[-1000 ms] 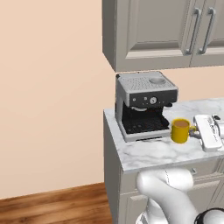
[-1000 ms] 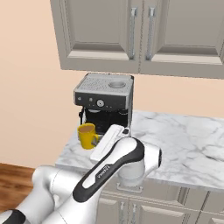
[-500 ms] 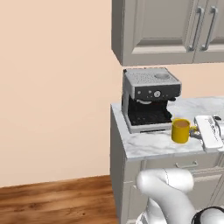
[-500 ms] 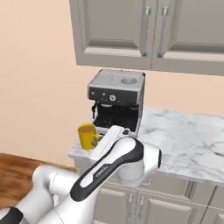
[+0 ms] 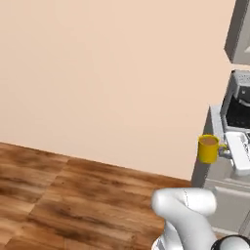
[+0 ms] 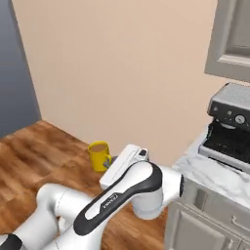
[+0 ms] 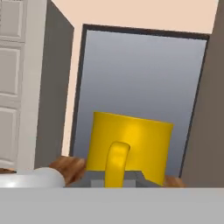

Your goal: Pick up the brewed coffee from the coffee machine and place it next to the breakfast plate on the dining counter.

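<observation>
Mug (image 5: pixel 208 148): small, bright yellow, straight-sided, upright; brown liquid visible near the rim from the left base view; also seen at (image 6: pixel 99 155) and (image 7: pixel 130 148).
Handle: curved loop on the side, facing the end effector; centred low in the hand view.
Mug position: held in the air over the wood floor (image 5: pixel 63 195), clear of the surface (image 6: pixel 217 175); left of the machine in both base views, apart from it.
End effector (image 6: pixel 113 161): pinching the mug at the handle side; dark tips either side of the handle base in the hand view; also at (image 5: pixel 225 152).
Machine (image 6: pixel 229 128): silver-grey box with black front recess and round dial, standing on the marble surface at its edge; partly cut off at the frame edge at (image 5: pixel 238 105).
Background in hand view: grey panel in a dark frame behind the mug; white panelled door to the left.
</observation>
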Motion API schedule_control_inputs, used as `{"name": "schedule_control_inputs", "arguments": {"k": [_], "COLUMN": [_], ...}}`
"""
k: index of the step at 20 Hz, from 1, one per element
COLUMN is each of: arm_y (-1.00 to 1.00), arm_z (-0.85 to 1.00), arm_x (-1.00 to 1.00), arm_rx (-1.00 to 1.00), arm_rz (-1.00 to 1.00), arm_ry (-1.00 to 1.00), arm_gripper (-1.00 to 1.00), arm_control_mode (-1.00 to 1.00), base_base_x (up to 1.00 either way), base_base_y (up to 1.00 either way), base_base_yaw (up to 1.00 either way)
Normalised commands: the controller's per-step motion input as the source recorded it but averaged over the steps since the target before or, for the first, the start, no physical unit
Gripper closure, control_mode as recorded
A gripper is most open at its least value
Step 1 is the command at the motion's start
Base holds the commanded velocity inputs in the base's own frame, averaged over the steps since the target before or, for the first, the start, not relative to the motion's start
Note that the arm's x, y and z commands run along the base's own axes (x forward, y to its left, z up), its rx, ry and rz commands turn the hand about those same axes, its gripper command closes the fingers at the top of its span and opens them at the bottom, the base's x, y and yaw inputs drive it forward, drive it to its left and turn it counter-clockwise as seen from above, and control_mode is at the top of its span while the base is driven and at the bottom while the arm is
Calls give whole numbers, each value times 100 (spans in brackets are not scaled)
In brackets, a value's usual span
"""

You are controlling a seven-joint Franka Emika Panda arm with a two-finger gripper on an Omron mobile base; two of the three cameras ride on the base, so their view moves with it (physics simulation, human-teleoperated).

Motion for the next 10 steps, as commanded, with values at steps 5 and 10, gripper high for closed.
{"name": "schedule_control_inputs", "arguments": {"k": [5, 10], "arm_y": [0, 0], "arm_z": [0, 0], "arm_x": [0, 0], "arm_rx": [0, 0], "arm_rz": [0, 0], "arm_ry": [0, 0], "arm_gripper": [100, 100], "arm_control_mode": [100, 100], "base_base_x": [0, 11], "base_base_y": [46, 37], "base_base_yaw": [86, 75]}}
